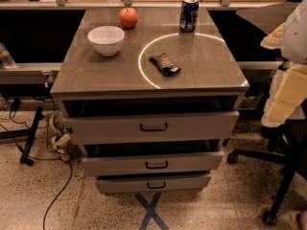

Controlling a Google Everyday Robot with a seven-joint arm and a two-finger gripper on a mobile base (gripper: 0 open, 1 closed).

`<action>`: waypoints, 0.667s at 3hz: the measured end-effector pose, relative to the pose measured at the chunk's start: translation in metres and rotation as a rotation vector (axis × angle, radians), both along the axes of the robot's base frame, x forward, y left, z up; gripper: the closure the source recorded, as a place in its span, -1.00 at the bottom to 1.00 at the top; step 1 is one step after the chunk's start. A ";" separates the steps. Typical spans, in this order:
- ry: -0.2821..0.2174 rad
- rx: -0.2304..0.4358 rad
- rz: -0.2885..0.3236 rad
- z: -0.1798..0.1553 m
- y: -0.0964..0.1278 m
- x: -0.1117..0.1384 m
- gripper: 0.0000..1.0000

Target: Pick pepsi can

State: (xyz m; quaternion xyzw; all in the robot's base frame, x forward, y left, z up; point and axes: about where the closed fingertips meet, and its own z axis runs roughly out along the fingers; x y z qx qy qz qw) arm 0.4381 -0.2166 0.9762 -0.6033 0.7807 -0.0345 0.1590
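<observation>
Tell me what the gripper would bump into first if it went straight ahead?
I can't say: the gripper is out of view, so its heading doesn't show. A pale shape at the right edge may be its arm. The pepsi can stands upright at the back of the cabinet top.

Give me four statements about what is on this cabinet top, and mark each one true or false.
1. The pepsi can stands upright near the back edge of the cabinet top. True.
2. The apple lies inside the white bowl. False: it sits on the top behind the bowl, apart from it.
3. The black snack bar lies flat, nearer the front than the can. True.
4. The gripper is closed around the can. False: the gripper is not in view, and nothing touches the can.
</observation>
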 end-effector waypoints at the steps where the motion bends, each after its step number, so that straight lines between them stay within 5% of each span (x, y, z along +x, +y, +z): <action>1: -0.013 0.010 0.004 0.001 0.001 0.008 -1.00; 2: -0.052 0.048 0.022 0.000 0.007 0.042 -1.00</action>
